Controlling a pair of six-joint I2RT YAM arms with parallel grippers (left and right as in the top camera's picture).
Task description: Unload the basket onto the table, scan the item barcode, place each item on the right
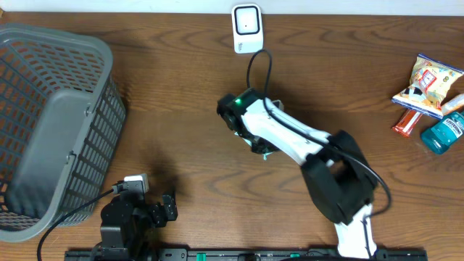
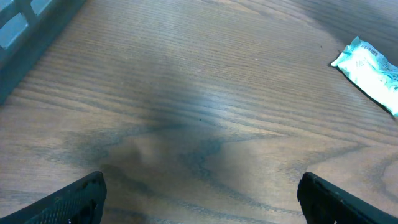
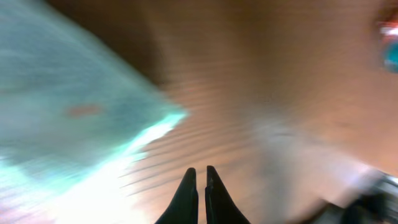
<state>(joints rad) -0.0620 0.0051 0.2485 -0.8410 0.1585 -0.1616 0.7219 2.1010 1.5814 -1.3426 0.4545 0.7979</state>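
Overhead shows the grey basket [image 1: 101, 123] at the left and the right arm [image 1: 290, 138] reaching to mid-table, short of the white scanner [image 1: 247, 27] at the far edge. The teal-and-white packet [image 2: 367, 68] sits just beside that arm's wrist. The right gripper [image 3: 199, 186] has its fingers pressed together, but its blurred view cannot settle whether they nip the packet's edge. If not, the arm would reach the scanner empty. If so, a thin hold could slip or turn the barcode away. The left gripper [image 2: 199, 202] hangs spread wide, holding nothing.
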